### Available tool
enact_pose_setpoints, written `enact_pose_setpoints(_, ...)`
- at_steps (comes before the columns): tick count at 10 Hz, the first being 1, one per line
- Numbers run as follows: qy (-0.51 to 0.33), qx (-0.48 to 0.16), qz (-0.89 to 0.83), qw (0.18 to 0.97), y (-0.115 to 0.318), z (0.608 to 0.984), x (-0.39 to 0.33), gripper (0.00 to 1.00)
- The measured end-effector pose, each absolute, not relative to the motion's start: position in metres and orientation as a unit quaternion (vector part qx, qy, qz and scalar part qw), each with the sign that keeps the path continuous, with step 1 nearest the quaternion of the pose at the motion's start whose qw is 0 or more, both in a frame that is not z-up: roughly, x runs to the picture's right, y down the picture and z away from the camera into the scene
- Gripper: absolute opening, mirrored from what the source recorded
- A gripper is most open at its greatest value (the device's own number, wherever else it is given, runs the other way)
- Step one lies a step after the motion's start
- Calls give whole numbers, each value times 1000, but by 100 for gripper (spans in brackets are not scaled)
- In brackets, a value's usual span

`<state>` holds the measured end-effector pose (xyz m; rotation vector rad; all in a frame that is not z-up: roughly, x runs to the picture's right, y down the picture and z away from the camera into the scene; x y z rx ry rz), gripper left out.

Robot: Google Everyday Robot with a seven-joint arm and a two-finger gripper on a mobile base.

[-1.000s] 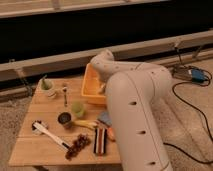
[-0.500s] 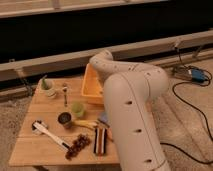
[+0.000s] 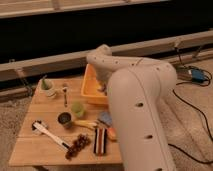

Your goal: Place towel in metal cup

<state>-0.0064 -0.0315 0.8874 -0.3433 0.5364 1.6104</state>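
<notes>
The metal cup (image 3: pixel 65 119) is a dark round cup standing on the wooden table (image 3: pixel 30 147), left of centre. I see no towel; it may lie in the orange bin (image 3: pixel 90 87), behind my arm. My gripper (image 3: pixel 103 86) hangs from the big white arm down into the bin, in its left part, well to the right of and behind the metal cup.
A green cup (image 3: pixel 77 109) stands just behind the metal cup. A white cup with a plant (image 3: pixel 47 88) and a spoon (image 3: pixel 64 94) are at the back left. A white brush (image 3: pixel 47 133), grapes (image 3: pixel 76 146), a banana (image 3: pixel 88 124), a blue sponge (image 3: pixel 105 118) and a striped packet (image 3: pixel 100 140) lie at the front.
My arm has swung a little to the left and raised its gripper a little. The things on the table have not moved.
</notes>
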Motion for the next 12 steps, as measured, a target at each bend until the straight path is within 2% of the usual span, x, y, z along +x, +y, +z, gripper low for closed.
enact_pose_setpoints(3, 202, -166, 695, 670, -43, 829, -32, 0)
enact_pose_setpoints(6, 169, -214, 668, 692, -20, 781, -71, 0)
enact_pose_setpoints(9, 140, -267, 640, 707, 0, 741, -104, 0)
enact_pose_setpoints(12, 123, -313, 602, 724, 17, 720, -136, 0)
